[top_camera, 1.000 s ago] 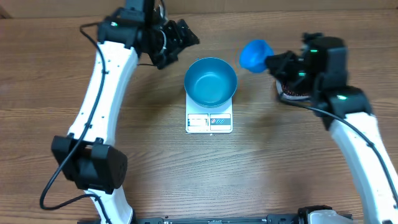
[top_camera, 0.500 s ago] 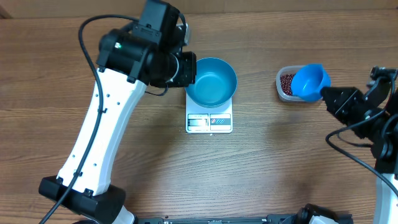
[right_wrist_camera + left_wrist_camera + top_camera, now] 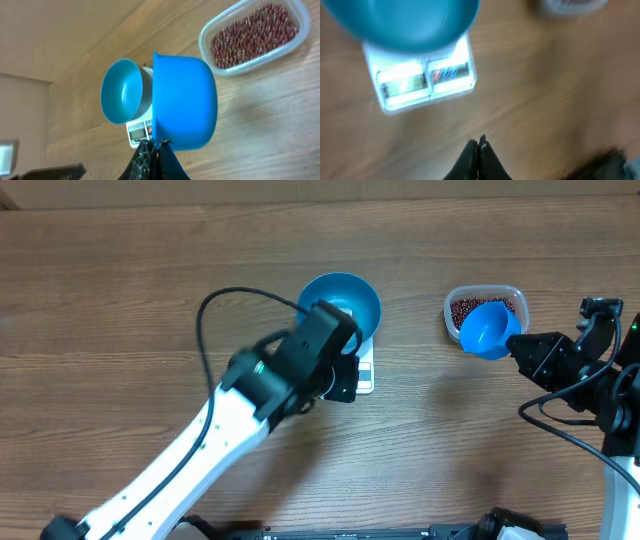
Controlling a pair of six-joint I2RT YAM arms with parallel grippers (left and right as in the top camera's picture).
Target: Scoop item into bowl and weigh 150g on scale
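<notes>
The bright blue bowl (image 3: pixel 345 300) stands on the white scale (image 3: pixel 366 376), whose front my left arm mostly covers. My left gripper (image 3: pixel 345 383) hovers just in front of the scale, shut and empty. The left wrist view, blurred, has the bowl (image 3: pixel 410 25) and scale (image 3: pixel 420 82) ahead of the shut fingertips (image 3: pixel 479 145). My right gripper (image 3: pixel 528 352) is shut on the handle of a small blue scoop (image 3: pixel 487 330), which looks empty and hangs by the clear tub's front edge. The dark red beans (image 3: pixel 252 32) fill that tub (image 3: pixel 485 305). The right wrist view looks past the scoop (image 3: pixel 185 102) to the bowl (image 3: pixel 122 90).
The wooden table (image 3: pixel 120 300) is bare at the left and along the front. The left arm (image 3: pixel 230 430) slants from the front left up to the scale. A black cable (image 3: pixel 230 295) loops above it.
My left arm swung from the back left to the front of the scale and its gripper shut. My right arm carried the scoop from beside the bowl back to the bean tub.
</notes>
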